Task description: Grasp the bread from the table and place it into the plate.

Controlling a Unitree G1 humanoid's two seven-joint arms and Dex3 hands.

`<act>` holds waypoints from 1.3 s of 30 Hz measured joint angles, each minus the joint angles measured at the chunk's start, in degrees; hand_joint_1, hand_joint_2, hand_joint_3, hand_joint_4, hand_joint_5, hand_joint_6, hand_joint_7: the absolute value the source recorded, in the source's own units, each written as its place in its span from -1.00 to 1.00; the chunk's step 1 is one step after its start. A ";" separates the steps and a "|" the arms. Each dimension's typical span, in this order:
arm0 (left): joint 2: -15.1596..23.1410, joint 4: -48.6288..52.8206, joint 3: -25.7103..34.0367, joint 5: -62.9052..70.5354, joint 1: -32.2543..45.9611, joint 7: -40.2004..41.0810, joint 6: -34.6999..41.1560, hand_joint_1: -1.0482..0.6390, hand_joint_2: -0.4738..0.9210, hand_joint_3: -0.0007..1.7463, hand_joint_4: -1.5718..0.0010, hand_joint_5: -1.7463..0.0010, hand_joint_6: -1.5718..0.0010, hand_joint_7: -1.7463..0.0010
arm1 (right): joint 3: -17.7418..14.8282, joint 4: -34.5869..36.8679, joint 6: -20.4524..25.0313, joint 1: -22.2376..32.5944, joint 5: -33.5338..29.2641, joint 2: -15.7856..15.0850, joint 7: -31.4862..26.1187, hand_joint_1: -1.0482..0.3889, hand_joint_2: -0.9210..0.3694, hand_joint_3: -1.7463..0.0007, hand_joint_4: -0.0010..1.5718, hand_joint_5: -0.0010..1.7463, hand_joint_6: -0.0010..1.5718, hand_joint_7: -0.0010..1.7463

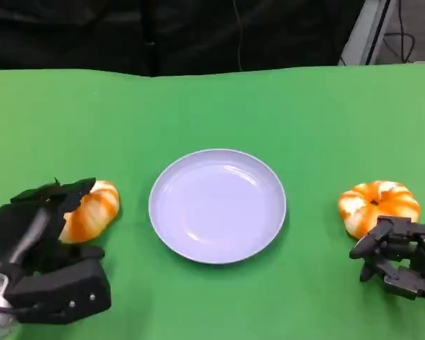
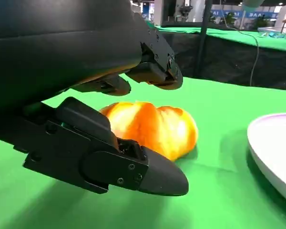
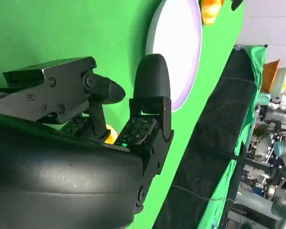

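1. I see the green tabletop (image 1: 212, 106) carrying everything.
2. The lavender plate (image 1: 217, 205) sits mid-table, nothing in it.
3. My left hand (image 1: 46, 262) is at the near left; its fingers (image 2: 152, 71) are spread above and below the left bread roll (image 1: 92, 210) without closing on it.
4. My right hand (image 1: 400, 258) sits just in front of the right bread roll (image 1: 377, 204), fingers (image 3: 150, 86) curled but apart, holding nothing.
5. Both orange-and-white rolls lie on the tabletop, either side of the plate.
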 measured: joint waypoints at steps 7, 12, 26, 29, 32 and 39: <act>-0.83 3.25 -0.41 -0.56 -1.59 0.00 -0.86 -0.80 1.00 -0.78 0.47 0.99 0.48 0.99 | 0.00 -0.01 0.03 0.01 0.08 0.00 0.00 0.58 -0.86 0.27 0.10 0.60 0.18 0.12; -1.29 5.59 -0.73 -1.00 -2.78 -0.06 -0.90 -0.75 1.00 -0.78 0.47 0.99 0.48 1.00 | 0.02 -0.02 0.01 0.03 0.08 0.00 -0.02 0.58 -0.86 0.27 0.11 0.59 0.18 0.11; -2.15 8.92 -2.35 -1.10 -4.75 0.00 -0.73 -0.07 0.99 -0.98 0.45 1.00 0.47 1.00 | 0.00 -0.04 0.00 0.14 0.20 0.01 0.17 0.58 -0.85 0.27 0.12 0.58 0.20 0.10; -2.31 9.11 -2.38 -1.35 -4.80 -0.05 -0.77 0.04 0.99 -0.99 0.47 1.00 0.48 1.00 | 0.01 -0.04 -0.01 0.14 0.20 0.01 0.10 0.58 -0.85 0.27 0.12 0.58 0.20 0.10; -2.40 9.16 -2.38 -1.74 -4.95 -1.11 -0.84 0.12 0.97 -1.00 0.48 1.00 0.47 1.00 | 0.01 -0.04 -0.21 0.15 0.11 0.01 -0.09 0.59 -0.84 0.26 0.12 0.57 0.20 0.10; -2.45 9.16 -2.39 -2.44 -5.11 -1.93 -0.94 0.17 0.97 -1.00 0.47 1.00 0.45 0.99 | 0.02 -0.06 -0.25 0.15 0.11 0.01 -0.19 0.59 -0.83 0.24 0.13 0.57 0.20 0.09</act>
